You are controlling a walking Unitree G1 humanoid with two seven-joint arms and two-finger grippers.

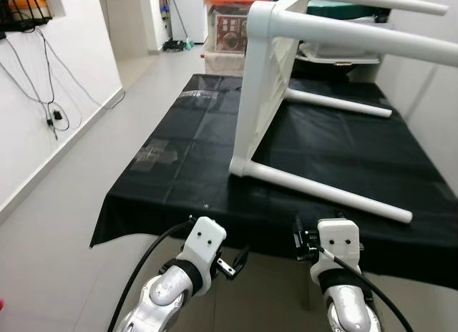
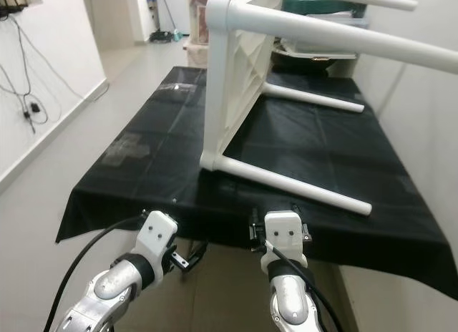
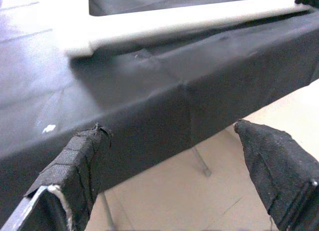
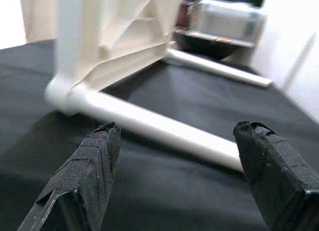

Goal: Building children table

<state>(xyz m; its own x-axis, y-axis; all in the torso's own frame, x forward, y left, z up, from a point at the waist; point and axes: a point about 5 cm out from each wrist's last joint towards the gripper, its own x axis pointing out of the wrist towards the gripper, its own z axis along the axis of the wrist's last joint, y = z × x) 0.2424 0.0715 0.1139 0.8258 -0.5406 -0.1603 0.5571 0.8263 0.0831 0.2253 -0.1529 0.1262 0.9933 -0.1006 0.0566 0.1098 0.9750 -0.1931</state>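
Note:
A white plastic children's table [image 1: 263, 81] lies on its side on a long table under a black cloth [image 1: 179, 167]. Its top stands on edge. Two legs rest on the cloth, the near leg [image 1: 336, 194] and a far one [image 1: 340, 103], and two more stick out in the air. My left gripper [image 1: 235, 263] is open, low in front of the cloth's near edge. My right gripper [image 4: 174, 136] is open too, level with that edge and facing the near leg [image 4: 159, 129], a little short of it. Neither holds anything.
Bare floor [image 1: 64, 203] runs along the left of the black table, beside a white wall with hanging cables [image 1: 50, 110]. Storage boxes [image 1: 229, 28] stand at the far end. A pale wall [image 1: 429, 96] lies close on the right.

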